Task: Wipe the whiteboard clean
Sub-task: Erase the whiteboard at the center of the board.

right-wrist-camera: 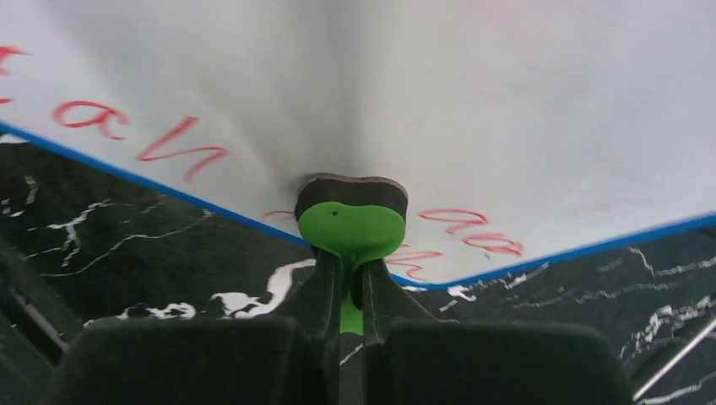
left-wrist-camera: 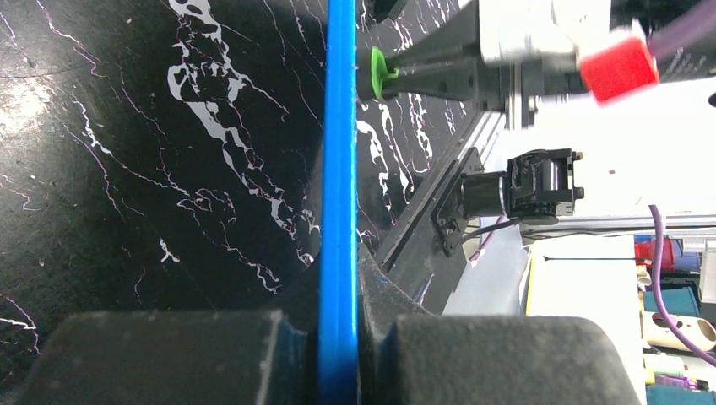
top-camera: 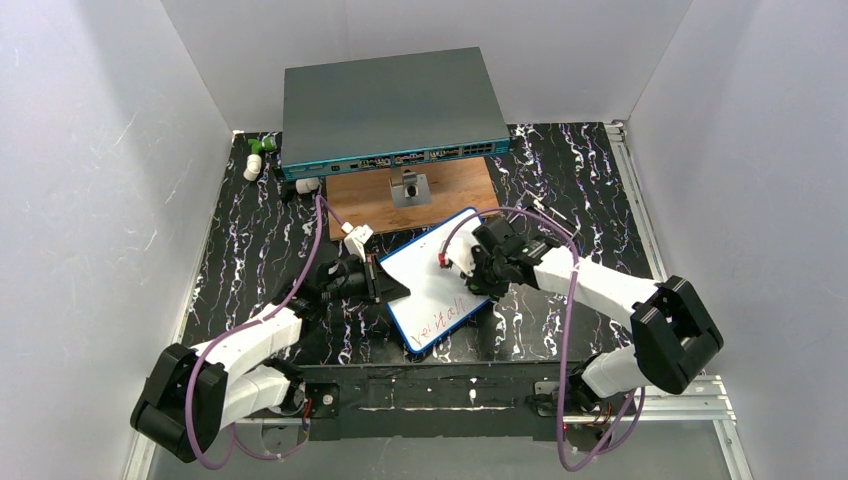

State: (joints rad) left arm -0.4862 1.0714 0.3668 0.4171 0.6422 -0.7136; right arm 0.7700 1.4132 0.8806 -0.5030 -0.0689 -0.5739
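Left wrist: left tool (left-wrist-camera: 339,337) tight on whiteboard (left-wrist-camera: 340,126) edge; right wrist: right tool (right-wrist-camera: 350,291) tight around green eraser (right-wrist-camera: 351,229).

My black, white-veined counter (top-camera: 255,235) carries a grey-teal box (top-camera: 385,105) at its far edge, a brown wooden board (top-camera: 462,186) before it, small green-and-white pieces (top-camera: 257,157) far left.

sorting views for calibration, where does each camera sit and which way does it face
top external: above and behind the bases, looking down on the table; both arms show, left pincer and right pincer at the whiteboard.
left wrist: looks along the whiteboard's blue edge, clamped in its own pincer; the right pincer beyond.
right wrist: faces the whiteboard's written side; its own pincer grips a green eraser.
shared: both wrist views show eraser and whiteboard.
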